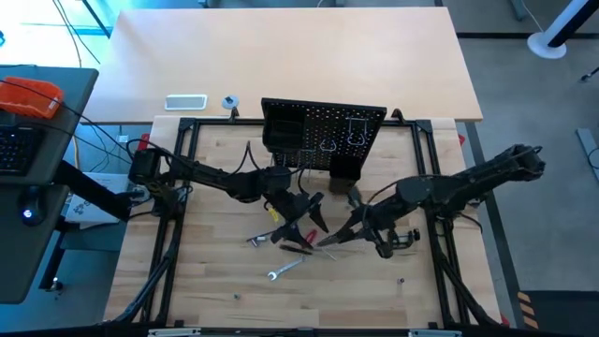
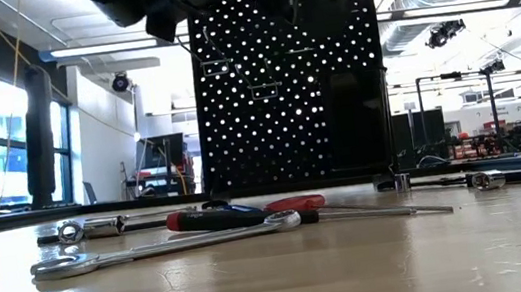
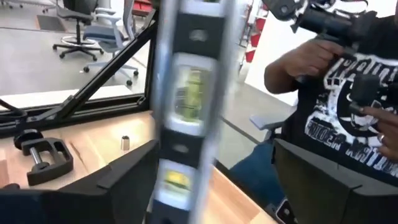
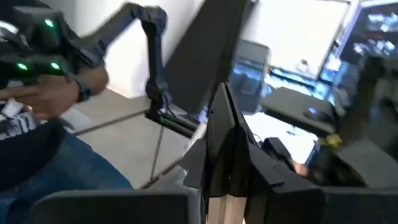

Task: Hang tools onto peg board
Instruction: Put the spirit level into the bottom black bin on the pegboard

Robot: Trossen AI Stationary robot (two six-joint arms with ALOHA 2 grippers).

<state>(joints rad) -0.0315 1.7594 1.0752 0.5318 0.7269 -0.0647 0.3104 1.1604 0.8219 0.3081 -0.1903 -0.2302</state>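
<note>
Mid-tabletop, the left claw [image 1: 314, 217] stands spread beside a small level [image 3: 186, 106]; the right claw [image 1: 348, 231] pinches its other end.

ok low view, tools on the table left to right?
Silver wrench → red-handled screwdriver → long dark tool with a metal head at far right. The small pieces behind the wrench overlap, so I left them out.

Left hand [image 1: 298, 227] seemingly spread; right hand [image 1: 329, 240] pinched; both mid-table.
</note>
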